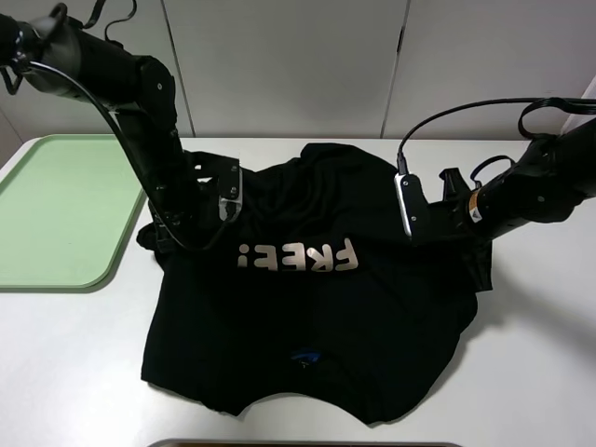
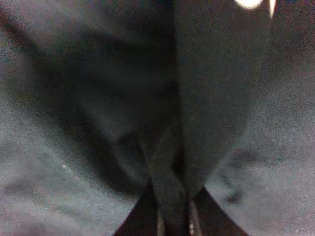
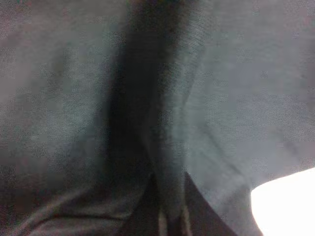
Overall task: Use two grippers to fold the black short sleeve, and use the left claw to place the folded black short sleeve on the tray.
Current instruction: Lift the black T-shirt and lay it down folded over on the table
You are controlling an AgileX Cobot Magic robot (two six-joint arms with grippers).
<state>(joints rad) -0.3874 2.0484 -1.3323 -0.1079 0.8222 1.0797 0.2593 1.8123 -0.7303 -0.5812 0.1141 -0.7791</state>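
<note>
Shirt (image 1: 317, 317) lies spread on the surface (image 1: 65, 372), near the tray (image 1: 56, 205). Left tool (image 2: 173, 221) and right tool (image 3: 171, 219) each pinch a thin ridge of it. Uneven lifting could pull the cloth free or skew the fold.

A white table (image 1: 74, 372) stands before pale wall panels (image 1: 279, 65) split by dark seams (image 1: 395, 74).
</note>
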